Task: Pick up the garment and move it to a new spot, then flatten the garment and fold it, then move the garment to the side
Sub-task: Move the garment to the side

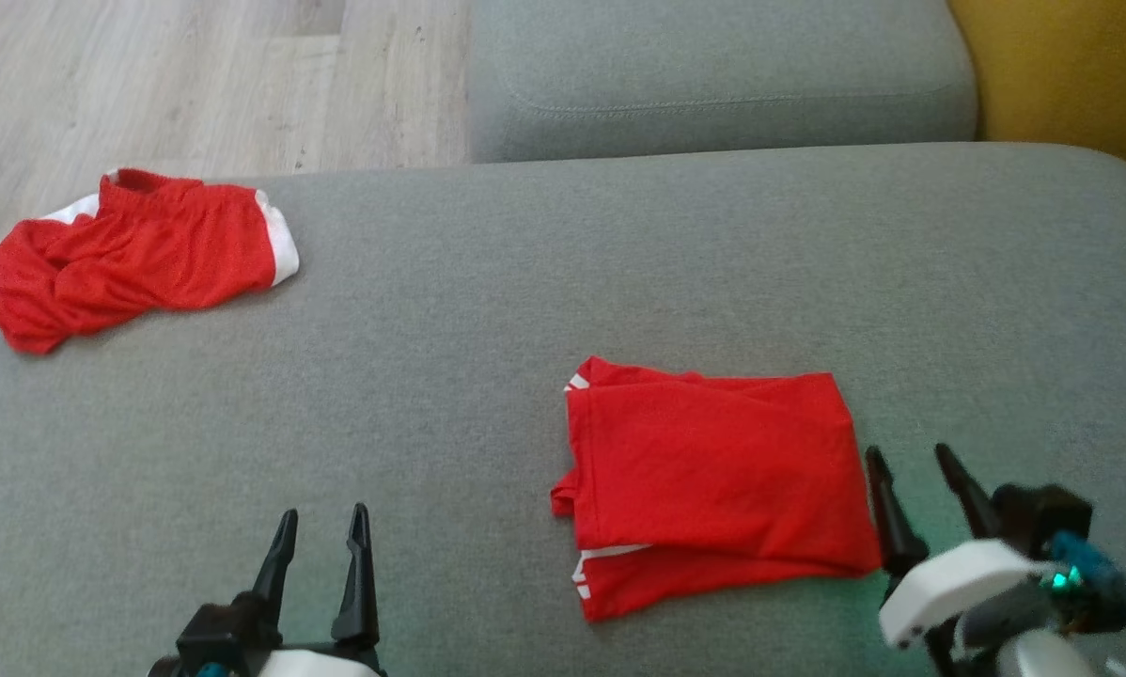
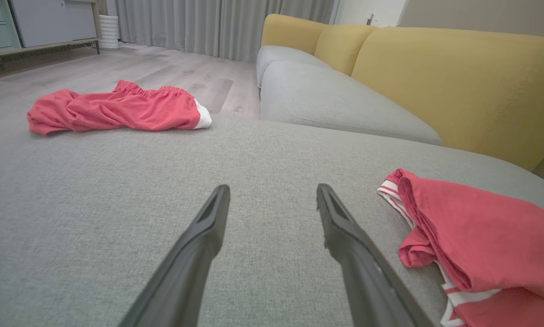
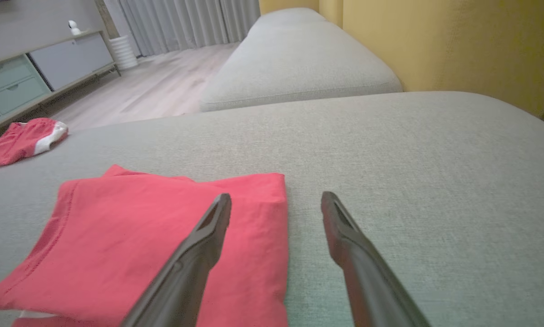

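A red garment (image 1: 713,470) with white trim lies folded into a rough rectangle on the grey cushion, right of centre. My right gripper (image 1: 906,451) hovers open just past its right edge; in the right wrist view the garment (image 3: 140,227) lies under and left of the left finger of that gripper (image 3: 276,195). Down at the lower left, my left gripper (image 1: 324,512) is open and empty over bare cushion. From the left wrist view, this gripper (image 2: 273,187) has the folded garment (image 2: 490,236) off to its right.
A second red garment (image 1: 140,259), crumpled, with a white band, lies at the cushion's far left edge. The wide grey cushion (image 1: 525,282) meets another grey seat (image 1: 713,85) behind and a yellow backrest (image 1: 1061,66) at right. Wood floor (image 1: 196,85) lies beyond.
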